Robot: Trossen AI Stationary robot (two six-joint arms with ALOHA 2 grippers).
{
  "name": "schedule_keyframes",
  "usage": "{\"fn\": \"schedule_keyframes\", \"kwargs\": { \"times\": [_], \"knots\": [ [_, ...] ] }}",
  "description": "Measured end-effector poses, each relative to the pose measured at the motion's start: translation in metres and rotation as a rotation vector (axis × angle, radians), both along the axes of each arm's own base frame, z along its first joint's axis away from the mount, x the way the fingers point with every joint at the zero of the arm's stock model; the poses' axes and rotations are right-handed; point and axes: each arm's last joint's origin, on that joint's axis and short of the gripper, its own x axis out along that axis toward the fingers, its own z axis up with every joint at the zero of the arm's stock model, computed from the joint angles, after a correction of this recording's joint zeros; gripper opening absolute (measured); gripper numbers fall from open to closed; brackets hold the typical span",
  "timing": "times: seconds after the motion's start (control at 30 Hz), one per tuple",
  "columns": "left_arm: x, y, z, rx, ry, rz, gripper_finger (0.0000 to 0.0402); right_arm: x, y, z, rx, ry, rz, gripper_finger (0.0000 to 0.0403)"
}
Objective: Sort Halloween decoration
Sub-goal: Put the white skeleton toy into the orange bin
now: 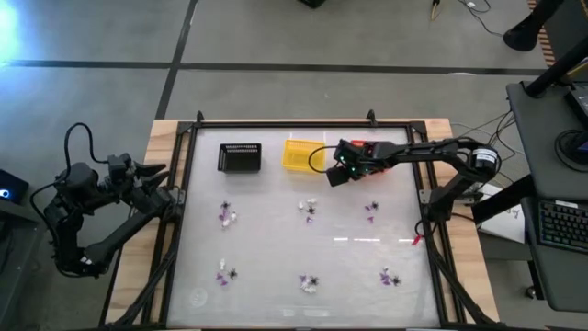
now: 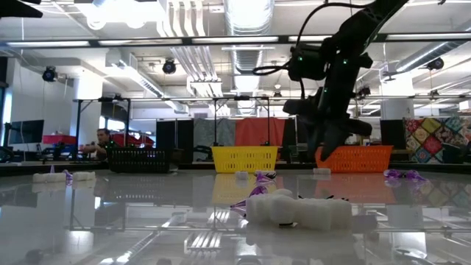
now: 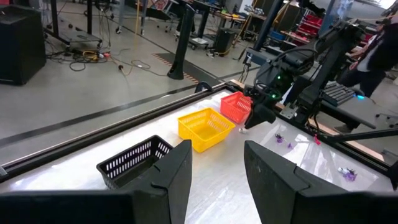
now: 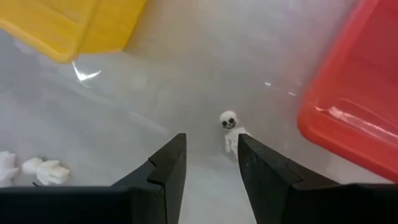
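White skeleton trinket (image 4: 231,132) on the glossy tabletop (image 1: 276,253), right gripper (image 1: 342,171) above it with spread fingers.

The right gripper hangs between the yellow basket (image 1: 300,154) and the orange basket (image 4: 354,106), its fingers (image 4: 165,168) apart and holding nothing; the small white figure lies on the bare surface just beyond the fingertips, nearer the orange basket and touching neither basket. A black basket (image 1: 240,157) stands left of the yellow one along the far side. Other Halloween decoration (image 1: 310,210), tiny purple, black and white pieces, lies in small clusters across the middle and near part of the tabletop, well apart from one another. The left gripper (image 1: 170,190) waits at the left edge of the tabletop, its fingers (image 3: 171,171) spread and empty.
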Motion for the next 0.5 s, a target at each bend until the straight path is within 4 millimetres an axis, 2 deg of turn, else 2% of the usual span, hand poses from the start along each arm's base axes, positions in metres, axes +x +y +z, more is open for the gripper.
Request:
{"fn": "schedule_keyframes", "kwargs": {
  "times": [0.5],
  "knots": [
    [0.0,0.0,0.0,0.003,0.003,-0.001,0.013,0.001,0.0,-0.02,-0.005,0.106,-0.034,0.0137]
  ]
}}
